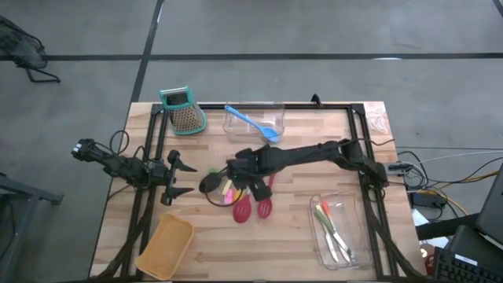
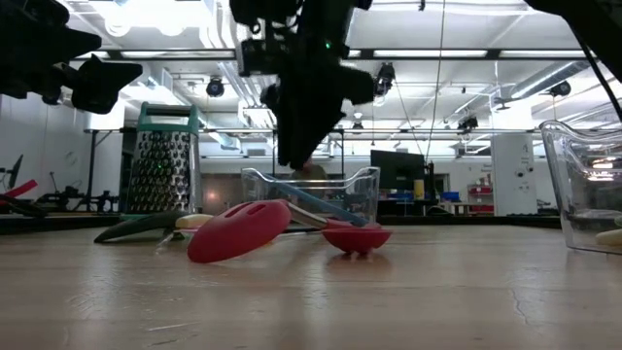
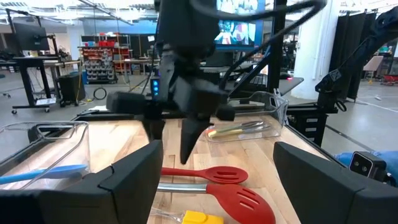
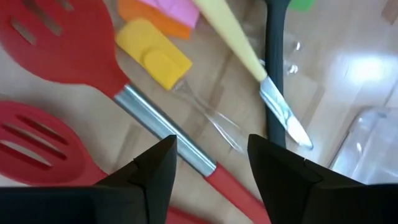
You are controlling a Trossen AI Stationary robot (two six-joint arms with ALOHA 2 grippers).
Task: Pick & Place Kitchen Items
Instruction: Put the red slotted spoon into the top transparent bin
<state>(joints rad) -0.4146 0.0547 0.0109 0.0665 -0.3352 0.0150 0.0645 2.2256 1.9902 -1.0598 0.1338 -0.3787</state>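
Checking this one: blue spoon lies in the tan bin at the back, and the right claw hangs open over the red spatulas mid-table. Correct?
Not quite. The blue spoon lies in the clear bin at the back, as the high view shows; the tan bin sits at the front left. The rest holds: the right claw hangs open over the red spatulas mid-table.

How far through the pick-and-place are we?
Partly done. A blue spoon lies in the clear bin at the back, and a few utensils in the clear bin at right. In hand: the right gripper hovers open over the central pile, above the red spatulas. Left: that pile; the tan bin looks empty. The left gripper waits open.
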